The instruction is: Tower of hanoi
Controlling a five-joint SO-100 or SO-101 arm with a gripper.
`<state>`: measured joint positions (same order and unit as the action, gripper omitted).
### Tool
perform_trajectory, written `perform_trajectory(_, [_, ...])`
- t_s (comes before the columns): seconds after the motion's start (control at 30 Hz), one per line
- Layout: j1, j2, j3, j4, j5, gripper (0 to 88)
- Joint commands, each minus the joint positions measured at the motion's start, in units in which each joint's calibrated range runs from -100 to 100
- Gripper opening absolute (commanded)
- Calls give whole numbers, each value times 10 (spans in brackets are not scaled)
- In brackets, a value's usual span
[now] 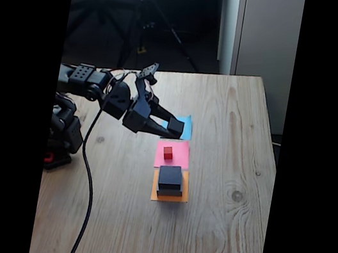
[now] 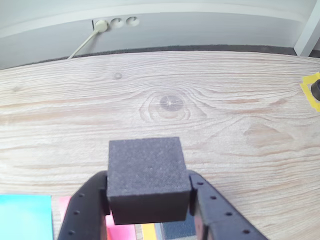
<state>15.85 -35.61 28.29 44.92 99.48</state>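
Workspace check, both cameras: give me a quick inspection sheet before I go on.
Surface: wooden table, knots in the grain.
Job's things: small black cube held in the gripper above the blue paper square; red cube on the pink paper square; medium black block stacked on the grey block, on the orange paper square.
Clutter: yellow tape at the table's edge.
Gripper: gripper shut on the small black cube.
Cables: black cable trailing across the table.
Surroundings: wall sockets, tripod.
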Motion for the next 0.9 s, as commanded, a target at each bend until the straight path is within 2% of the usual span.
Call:
perform_trajectory(0.0, [-36, -16, -228, 219, 5, 73])
perform_trajectory(0.13, [-82, -16, -318, 313, 5, 73])
perform_trajectory(0.33, [-143, -37, -377, 386, 5, 73])
perform_trajectory(0.73, [-257, -93, -392, 467, 5, 73])
perform_trajectory(0.87, [-279, -136, -312, 445, 5, 73])
